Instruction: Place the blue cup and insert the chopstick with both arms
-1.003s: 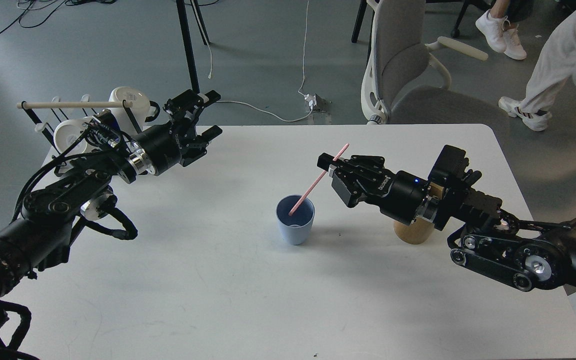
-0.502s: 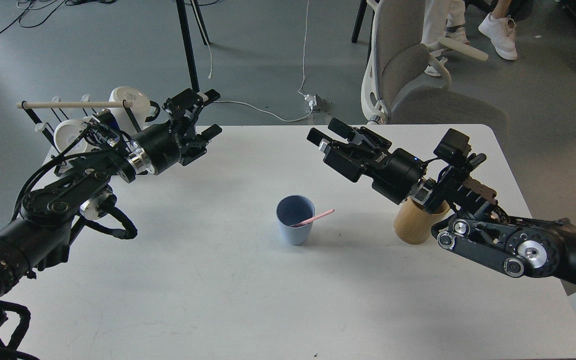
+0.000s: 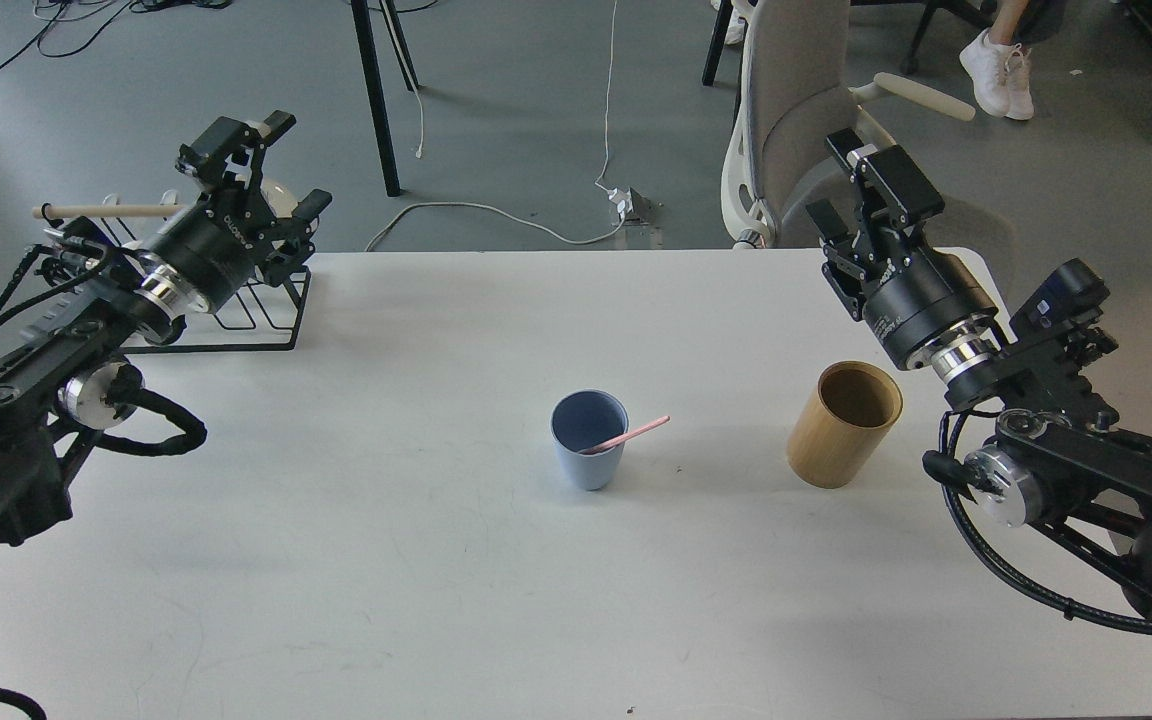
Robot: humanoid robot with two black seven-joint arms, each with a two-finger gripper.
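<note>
Pale-blue blue cup [image 3: 590, 452] upright on desk [image 3: 436, 580], between and nearer than both end effectors | chopstick [image 3: 626, 436] leans on rim, may tip out | bamboo cylinder [image 3: 844, 424] below right end effector [image 3: 853, 190], wide, empty | left end effector [image 3: 276, 160] wide, empty.

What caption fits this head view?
Pink chopstick leaning in blue cup; left gripper and right gripper open, apart.

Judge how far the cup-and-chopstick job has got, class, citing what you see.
Done: the blue cup stands upright on the table, and the chopstick leans inside it, over the rim. In hand: nothing; the left gripper and right gripper are open, well clear. Nothing appears left.
</note>
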